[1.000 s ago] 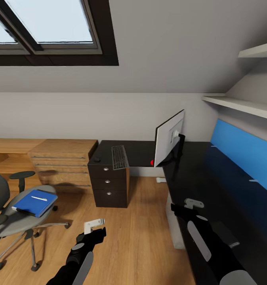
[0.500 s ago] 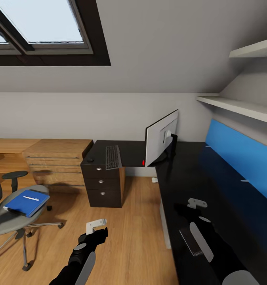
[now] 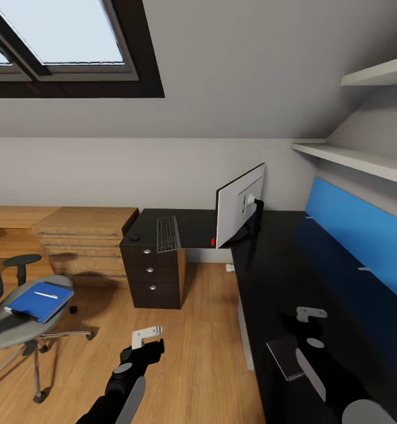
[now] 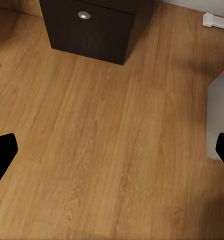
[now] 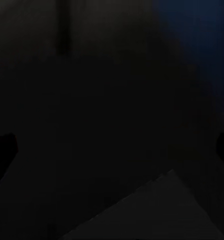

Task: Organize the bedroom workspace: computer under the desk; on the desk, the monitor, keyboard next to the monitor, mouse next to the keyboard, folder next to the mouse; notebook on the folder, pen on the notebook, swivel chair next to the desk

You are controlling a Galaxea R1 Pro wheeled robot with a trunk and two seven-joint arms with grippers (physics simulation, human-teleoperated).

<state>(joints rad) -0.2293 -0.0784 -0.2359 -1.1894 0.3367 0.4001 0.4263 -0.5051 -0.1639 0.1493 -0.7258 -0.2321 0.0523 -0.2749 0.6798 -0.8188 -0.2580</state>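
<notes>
No readable text, labels, brands or numbers anywhere. Keyboard point(image 3: 168, 233) keys at frame centre too small to read; monitor point(image 3: 240, 204) back is blank.

Black L-shaped desk point(image 3: 269, 277) with blue back panel; drawer unit with round silver knobs under its near-left end. On the short wing: monitor point(image 3: 238, 205) upright on its stand, at the corner where the two wings meet, red dot at its lower corner. Keyboard point(image 3: 168, 233) lies flat beside the monitor, apart from it. Mouse point(image 3: 133, 238) sits at the far-left edge, beside the keyboard. On the long wing: a small dark flat notebook point(image 3: 284, 357) near the front edge.

Swivel chair point(image 3: 22, 327) seat carries the blue folder point(image 3: 39, 301); a pale pen point(image 3: 46, 295) lies on top of the folder.

Wooden floor point(image 3: 192, 330): chair base and drawer unit stand on it.
</notes>
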